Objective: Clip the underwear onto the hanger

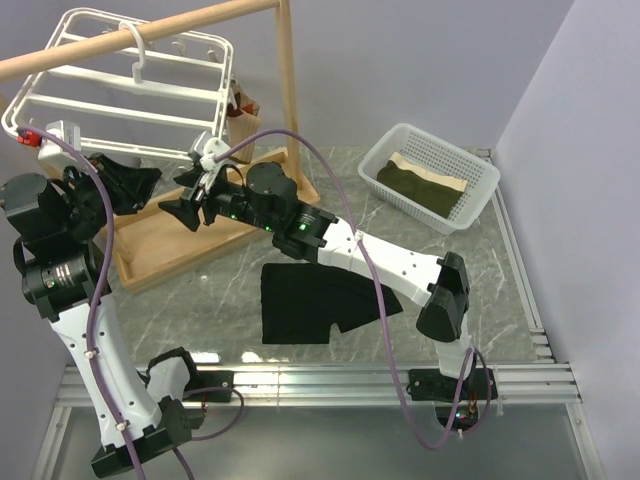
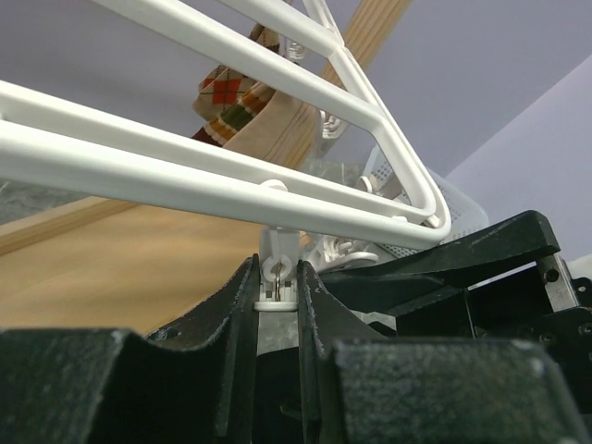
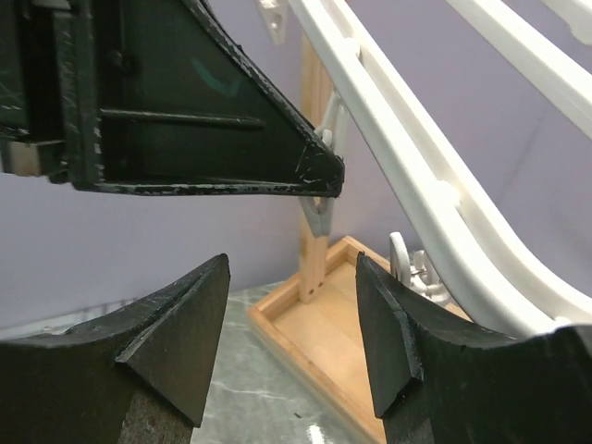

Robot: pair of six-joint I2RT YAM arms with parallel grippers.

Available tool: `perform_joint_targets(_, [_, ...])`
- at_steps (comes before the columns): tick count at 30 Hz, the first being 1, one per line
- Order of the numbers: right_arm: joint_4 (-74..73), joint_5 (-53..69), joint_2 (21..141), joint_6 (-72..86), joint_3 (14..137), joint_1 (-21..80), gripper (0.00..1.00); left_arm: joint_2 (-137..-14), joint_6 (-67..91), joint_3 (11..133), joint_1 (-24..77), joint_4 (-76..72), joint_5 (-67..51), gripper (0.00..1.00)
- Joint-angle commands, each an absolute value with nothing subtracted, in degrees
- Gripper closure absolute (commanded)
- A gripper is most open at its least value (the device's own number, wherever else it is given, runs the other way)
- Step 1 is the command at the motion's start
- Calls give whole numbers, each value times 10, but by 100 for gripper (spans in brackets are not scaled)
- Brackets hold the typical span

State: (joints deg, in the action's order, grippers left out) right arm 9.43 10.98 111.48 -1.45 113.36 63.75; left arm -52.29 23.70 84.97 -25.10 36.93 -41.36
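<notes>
The underwear [image 1: 310,300] lies flat on the desk [image 1: 480,290], in front of the two arms and well apart from the hanger [image 2: 185,180]. Neither arm touches it. The hanger hangs by its hook from a wooden pole [image 1: 150,35] at the back left, above the stand's wooden base [image 1: 170,245].

The left fingers [image 1: 140,183] are raised to the lower edge of the hanger and are closed on a small white clip [image 2: 277,277] that dangles just under the nearest bar. The clip sits pinched between the two tips.

The right fingers [image 1: 185,210] hover just beside the left ones, under the same edge of the hanger. They stand apart with nothing between them; in the right wrist view the wooden base and the desk show through the gap.

A small brown checked garment [image 2: 236,102] hangs behind the hanger. At the back right a white basket [image 1: 480,195] holds a folded olive and tan cloth [image 1: 420,185].
</notes>
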Motion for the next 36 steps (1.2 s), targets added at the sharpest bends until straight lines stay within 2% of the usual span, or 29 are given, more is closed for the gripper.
perform_joint_targets(1, [128, 48, 1119, -47, 1162, 636, 36, -513, 250, 874, -252, 405, -441, 100])
perform_joint_targets(15, [142, 34, 1151, -62, 1210, 636, 35, -513, 235, 881, -252, 439, -440, 100])
perform_joint_targets(19, [136, 46, 1160, -58, 1223, 636, 39, -516, 231, 879, -252, 445, -444, 100])
perform_joint_targets(23, [134, 58, 1164, -55, 1225, 635, 50, -516, 233, 877, -252, 446, -455, 100])
perform_joint_targets(24, [132, 61, 1165, -55, 1226, 635, 58, -515, 234, 876, -252, 444, -458, 98])
perform_joint_targets(29, [124, 83, 1169, -40, 1230, 634, 78, -515, 250, 875, -252, 435, -481, 95])
perform_joint_targets(30, [123, 84, 1170, -38, 1232, 633, 86, -513, 250, 875, -252, 433, -485, 89])
perform_joint_targets(31, [122, 86, 1168, -31, 1233, 631, 90, -512, 252, 875, -252, 432, -483, 85])
perform_joint_targets(32, [122, 90, 1169, -26, 1233, 628, 93, -508, 257, 875, -253, 425, -481, 75])
perform_joint_targets(33, [121, 94, 1168, -20, 1233, 627, 100, -505, 260, 875, -253, 422, -476, 68])
perform_joint_targets(36, [122, 119, 1159, 26, 1230, 616, 100, -486, 271, 868, -252, 403, -433, 52])
